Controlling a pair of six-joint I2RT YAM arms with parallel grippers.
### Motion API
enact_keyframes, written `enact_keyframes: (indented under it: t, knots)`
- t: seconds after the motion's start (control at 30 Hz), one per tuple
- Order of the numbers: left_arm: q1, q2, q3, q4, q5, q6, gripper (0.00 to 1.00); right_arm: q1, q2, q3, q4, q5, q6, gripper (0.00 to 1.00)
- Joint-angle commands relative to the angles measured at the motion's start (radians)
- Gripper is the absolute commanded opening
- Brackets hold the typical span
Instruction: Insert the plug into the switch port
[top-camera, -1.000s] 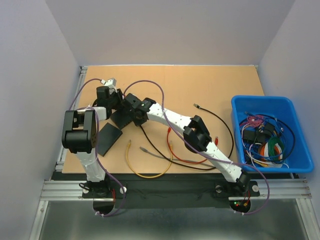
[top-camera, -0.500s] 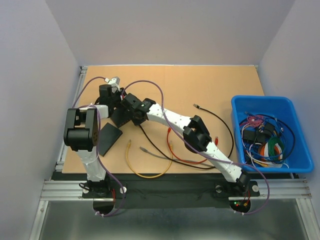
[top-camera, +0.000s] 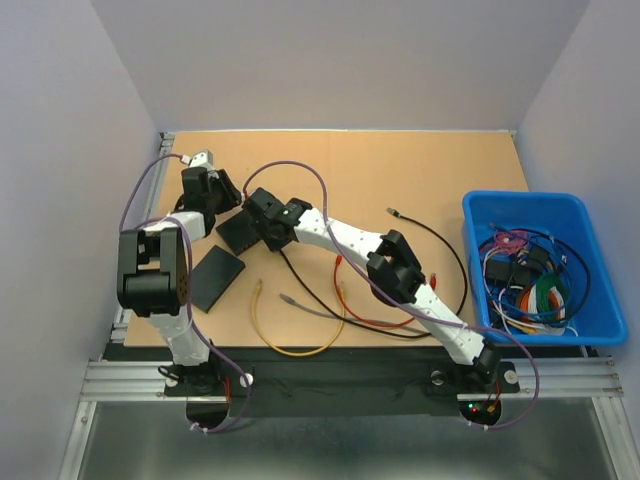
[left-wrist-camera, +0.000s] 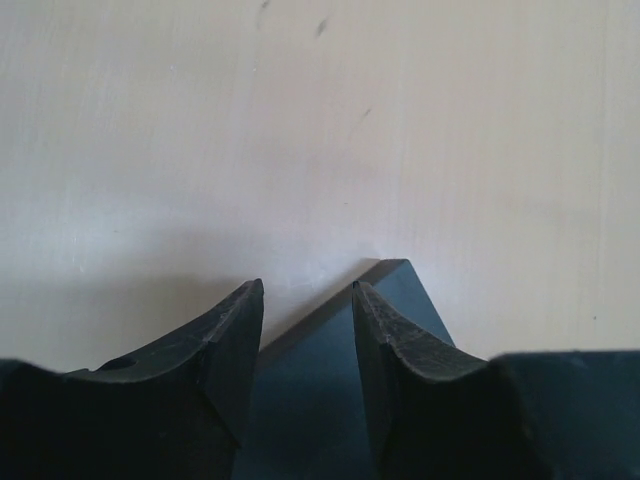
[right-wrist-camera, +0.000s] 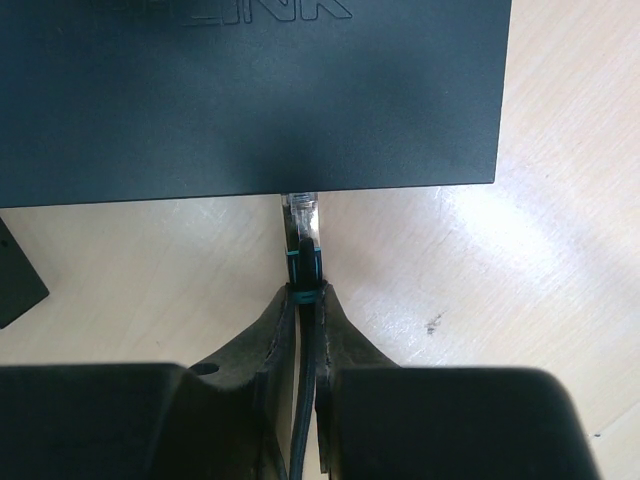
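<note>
- Tabletop: flat tan fibreboard, matte, with a few small dark specks and faint scuffs visible in the wrist views.
- Back wall: plain pale grey-lilac panel, unmarked, meeting the far edge of the tabletop.
- Left wall and right wall: same pale panels, slanting outward and enclosing the table on both sides.
- Frame rail: silver slotted aluminium extrusion along the near edge; a matching rail runs up the left edge.
- Metal sheet: dull grey, below the near rail.
- Light: even, diffuse, from above; soft shadows, with one bright patch on the board.
</note>
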Motion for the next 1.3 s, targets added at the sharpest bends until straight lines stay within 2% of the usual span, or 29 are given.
enact_keyframes:
  t: [0.0, 0.07, 0.23, 0.47, 0.73, 0.93, 1.27]
  knots:
    - [0.018, 0.116, 0.129, -0.123, 0.046, 0.019, 0.52, 0.001, -0.061, -0.011, 0.035, 0.034, -0.018, 0.01]
    - [0.023, 0.184, 0.192, -0.159, 0.111, 0.036, 0.52, 0.001, -0.061, -0.014, 0.037, 0.036, -0.019, 0.0]
    - [0.023, 0.206, 0.195, -0.145, 0.233, 0.056, 0.52, 0.001, -0.069, -0.017, 0.041, 0.043, -0.021, 0.0]
    - [0.018, 0.221, 0.183, -0.157, 0.307, 0.071, 0.5, 0.001, -0.074, 0.005, 0.043, 0.031, -0.01, 0.0]
    - [-0.006, 0.212, 0.169, -0.154, 0.35, 0.087, 0.49, -0.001, -0.057, 0.019, 0.04, 0.011, 0.014, 0.0]
    - [-0.018, 0.229, 0.18, -0.171, 0.366, 0.1, 0.48, -0.036, -0.044, 0.009, 0.003, -0.023, 0.092, 0.01]
    - [-0.018, 0.223, 0.178, -0.191, 0.355, 0.11, 0.47, -0.048, -0.021, 0.086, -0.043, 0.026, 0.122, 0.01]
